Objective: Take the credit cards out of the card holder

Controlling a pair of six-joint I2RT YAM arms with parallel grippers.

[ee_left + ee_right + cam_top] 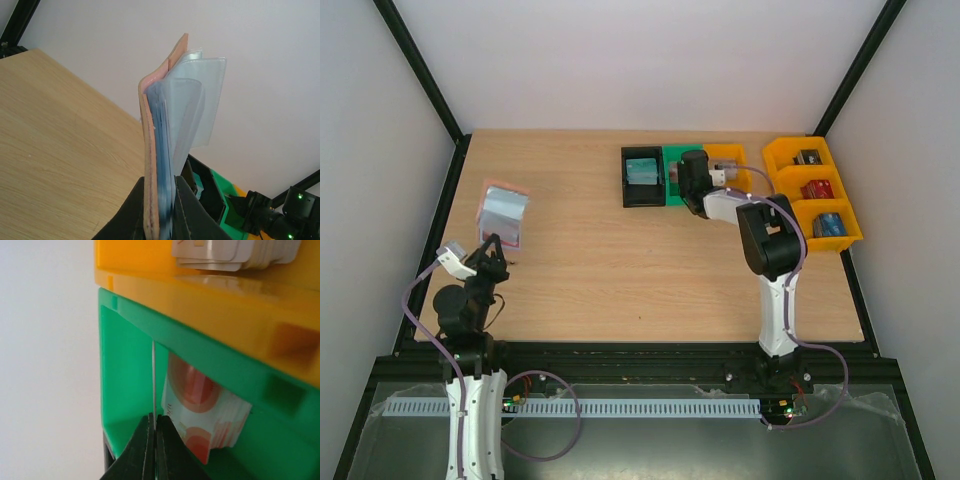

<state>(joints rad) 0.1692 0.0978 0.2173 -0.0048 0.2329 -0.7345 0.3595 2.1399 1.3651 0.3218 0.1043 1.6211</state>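
Nearest: left claw (pixel 161 201), well to the left of the green bin (pixel 672 160) and closer to the arm bases. Its fingers pinch the bottom edge of the card holder (pixel 152 150), held up above the table (pixel 620 270). Holder stands upright and fanned open, pinkish-tan leather on one side, clear sleeves (pixel 200 100) splayed on the other

Farther: right claw (pixel 154 427) at the green bin, fingers pressed together on a thin white card (pixel 153 385) seen edge-on and reaching into the bin. A stack of cards (pixel 200 415) with red circles lies in the bin just beside it

Black bin (pixel 627 182) touches the green bin's left side and holds teal cards (pixel 643 169). Orange bin (pixel 200 290) sits against its right side, whitish cards (pixel 225 252) inside
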